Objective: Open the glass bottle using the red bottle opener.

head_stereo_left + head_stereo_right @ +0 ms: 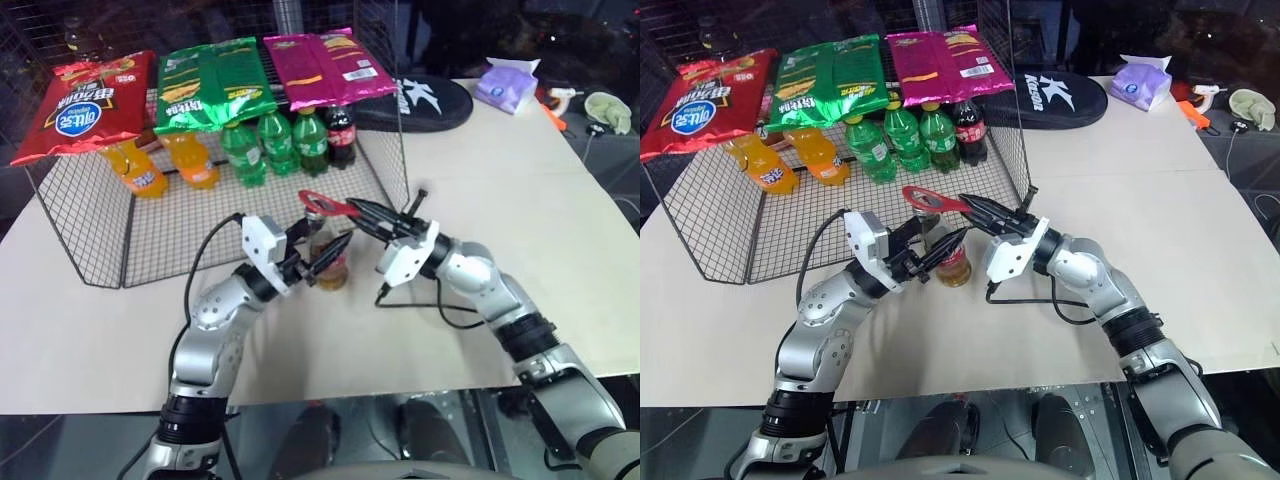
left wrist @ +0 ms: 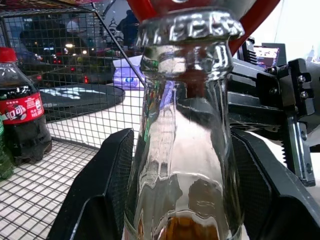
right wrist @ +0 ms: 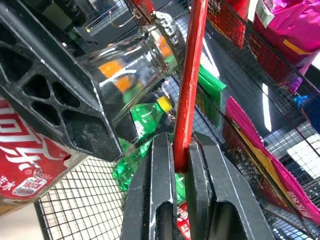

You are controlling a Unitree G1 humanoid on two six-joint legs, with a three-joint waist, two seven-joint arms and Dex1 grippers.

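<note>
The glass bottle [image 1: 329, 262] stands upright on the table just in front of the wire rack, with amber liquid low inside. My left gripper [image 1: 322, 264] is shut on its body, one black finger [image 2: 100, 190] on each side. The red bottle opener [image 1: 330, 204] lies nearly level above it, its ring head over the crimped cap [image 2: 192, 26]. My right gripper [image 1: 360, 211] comes in from the right and is shut on the opener's handle [image 3: 190, 80]. In the right wrist view the bottle's neck [image 3: 130, 65] shows beside the red handle.
A wire rack [image 1: 200, 240] behind the bottle holds orange soda bottles [image 1: 165, 165], green bottles [image 1: 270, 143] and a dark cola bottle [image 1: 341, 135], with snack bags [image 1: 210, 85] on top. A black case [image 1: 420, 100] and a purple tissue pack [image 1: 505, 85] lie at the back right.
</note>
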